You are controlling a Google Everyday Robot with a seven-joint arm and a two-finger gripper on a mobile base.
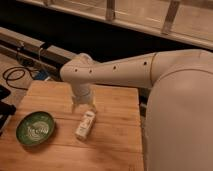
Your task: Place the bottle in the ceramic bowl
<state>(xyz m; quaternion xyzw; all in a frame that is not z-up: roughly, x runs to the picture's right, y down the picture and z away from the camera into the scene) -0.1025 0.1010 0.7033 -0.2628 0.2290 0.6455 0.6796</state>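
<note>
The small white elongated bottle with a faint greenish-brown label [85, 125] lies flat on its side on the pale wooden counter [117, 137], not yet lifted. One end points toward the robot's claw [83, 106] and the other toward the counter's front edge. The claw hangs pointing down, well above the bottle. It is partly open, and it does not appear to be holding anything. The shallow round green glazed ceramic bowl [49, 134], with a pale swirl inside, sits empty at camera left, near the bottle but clear of it. The main risk, in my judgement, is a grasp taken at the bottle's end rather than its middle, since the bottle could then pivot, droop or slip free in transit. A descending claw could also nudge the rounded body and roll it aside. The bottle looks about as long as the bowl is wide, so an off-centre release might leave it bridging the rim, or shove the bowl along the counter. The thick white arm [117, 72] also looms above, making contact hard to judge.
</note>
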